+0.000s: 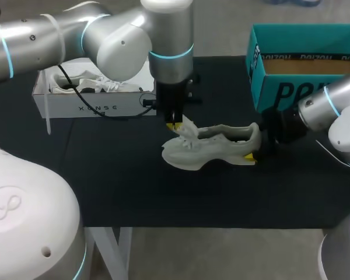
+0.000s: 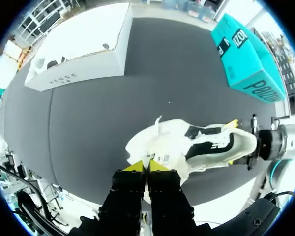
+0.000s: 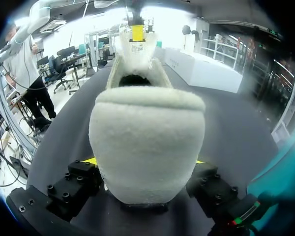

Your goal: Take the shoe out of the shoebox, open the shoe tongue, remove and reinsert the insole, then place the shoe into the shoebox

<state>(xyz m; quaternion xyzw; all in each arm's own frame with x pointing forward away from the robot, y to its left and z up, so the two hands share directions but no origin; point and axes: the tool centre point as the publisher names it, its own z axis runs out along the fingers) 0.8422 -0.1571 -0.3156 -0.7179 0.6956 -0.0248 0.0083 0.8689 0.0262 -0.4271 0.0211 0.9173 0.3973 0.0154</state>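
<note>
A white shoe [image 1: 213, 150] lies on its sole on the black table, toe to the left. My left gripper [image 1: 175, 124] comes straight down over its front and is shut on the raised tongue [image 1: 189, 132]. The left wrist view shows the yellow tips [image 2: 146, 166] pinched together on the tongue's white fabric, with the shoe's dark opening [image 2: 206, 142] just ahead. My right gripper [image 1: 255, 147] stands wide at the shoe's back. In the right wrist view the fuzzy heel [image 3: 146, 142] fills the gap, with a yellow-tipped finger [image 3: 90, 161] pressing on each side.
A white shoebox [image 1: 93, 105] with another white shoe in it stands at the back left. A teal box [image 1: 280, 87] stands open at the back right, close behind my right arm. The table's front half is bare black mat [image 1: 163, 198].
</note>
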